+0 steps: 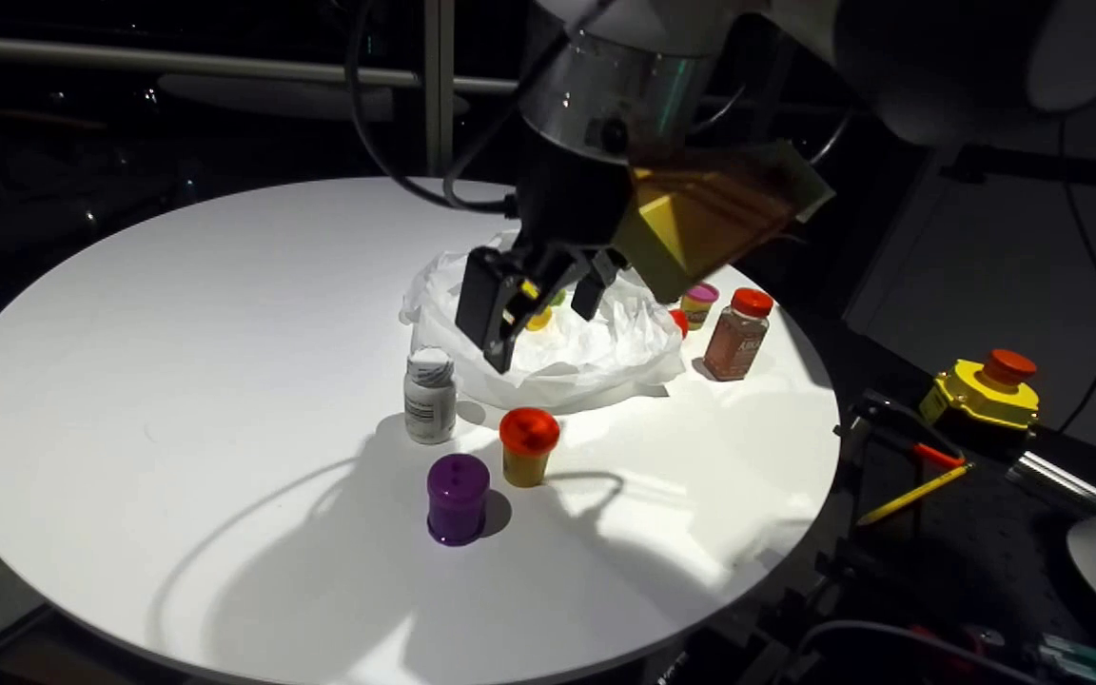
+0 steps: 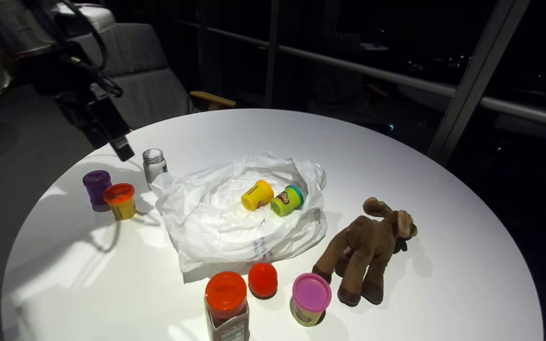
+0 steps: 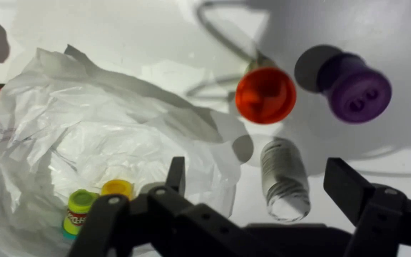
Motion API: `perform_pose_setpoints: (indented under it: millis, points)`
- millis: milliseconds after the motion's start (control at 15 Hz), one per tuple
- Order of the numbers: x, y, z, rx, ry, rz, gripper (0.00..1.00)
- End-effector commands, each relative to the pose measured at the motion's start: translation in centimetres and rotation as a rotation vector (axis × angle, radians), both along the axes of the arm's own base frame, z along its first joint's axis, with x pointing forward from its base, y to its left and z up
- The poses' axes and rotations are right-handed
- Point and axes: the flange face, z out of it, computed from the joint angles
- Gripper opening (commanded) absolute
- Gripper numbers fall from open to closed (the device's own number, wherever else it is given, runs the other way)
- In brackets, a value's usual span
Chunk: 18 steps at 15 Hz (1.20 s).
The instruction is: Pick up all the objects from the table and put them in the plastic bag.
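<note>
a white surface spans the wrist view, the plastic bag open at left. the end effector stretches along the bottom, jaws wide apart. a clear bottle stands lower right of centre, a purple cup upper right, an orange-lidded cup upper centre; inside the bag, lower left: green cup, yellow cup.

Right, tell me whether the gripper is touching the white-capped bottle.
Apart. In the wrist view, the open gripper leaves a visible gap on either side of the white-capped bottle; both exterior views also show space between them.
</note>
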Motion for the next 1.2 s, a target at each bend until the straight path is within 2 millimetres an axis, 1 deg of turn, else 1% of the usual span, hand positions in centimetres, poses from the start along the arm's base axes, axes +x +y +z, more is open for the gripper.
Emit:
perform_pose_setpoints:
  millis: [0, 200, 467, 667, 867, 1133]
  points:
    - [-2.8, 2.4, -1.3, -0.008, -0.021, 0.120, 1.00]
    - [-3.2, 2.4, -2.8, 0.000, -0.018, 0.131, 1.00]
    - [-2.4, 1.2, -4.9, 0.050, 0.014, 0.094, 1.00]
    - [-2.5, 0.8, -6.2, 0.067, 0.038, 0.081, 1.00]
    - [-3.0, 1.3, -6.7, 0.074, 0.039, 0.094, 1.00]
    - [-2.6, 1.4, -6.7, 0.065, 0.021, 0.088, 1.00]
